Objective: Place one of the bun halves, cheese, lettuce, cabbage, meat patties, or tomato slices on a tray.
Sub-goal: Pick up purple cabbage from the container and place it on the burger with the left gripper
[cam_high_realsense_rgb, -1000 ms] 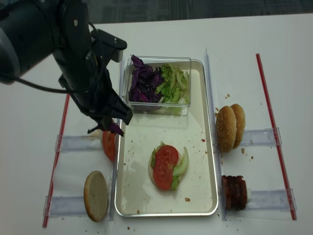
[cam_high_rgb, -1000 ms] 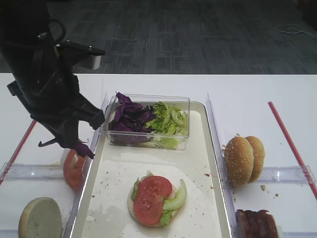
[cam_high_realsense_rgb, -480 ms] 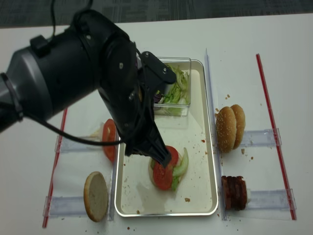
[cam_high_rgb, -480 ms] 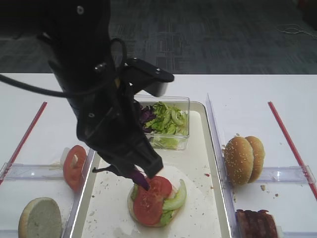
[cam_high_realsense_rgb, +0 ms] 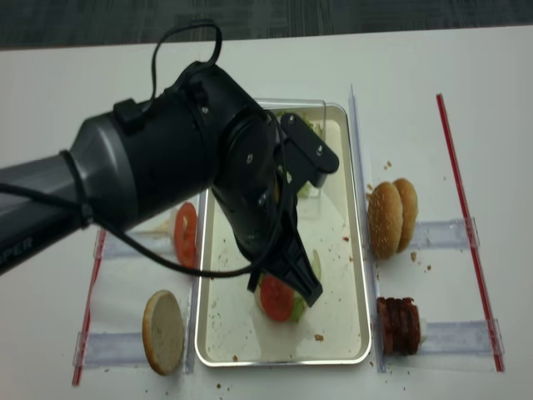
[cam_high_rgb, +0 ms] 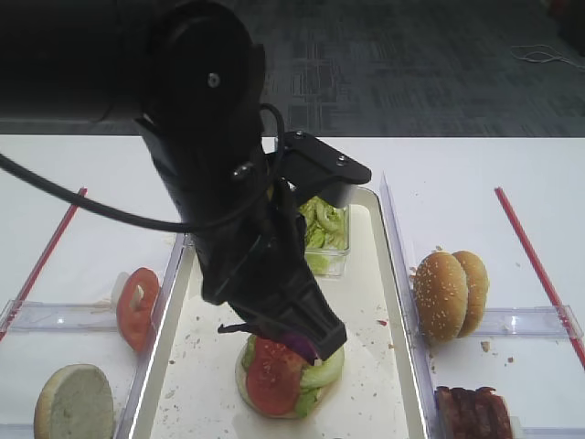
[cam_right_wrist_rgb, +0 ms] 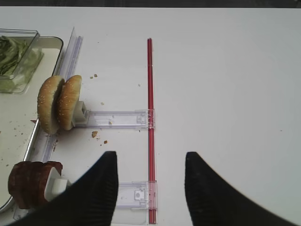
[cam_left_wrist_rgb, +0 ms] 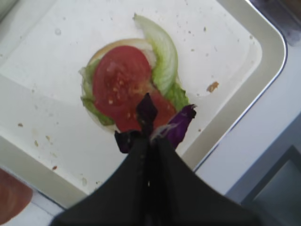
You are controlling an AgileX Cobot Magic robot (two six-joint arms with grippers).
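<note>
Right now the left gripper (cam_left_wrist_rgb: 149, 141) is pinched tight on limp, feather-light purple cabbage (cam_left_wrist_rgb: 176, 128) just over the tomato slice (cam_left_wrist_rgb: 120, 80) on the tray (cam_left_wrist_rgb: 244, 42); thin and probably clingy, it is best nipped mid-strip, while the right gripper (cam_right_wrist_rgb: 149, 186) hangs empty, fingers apart.
</note>
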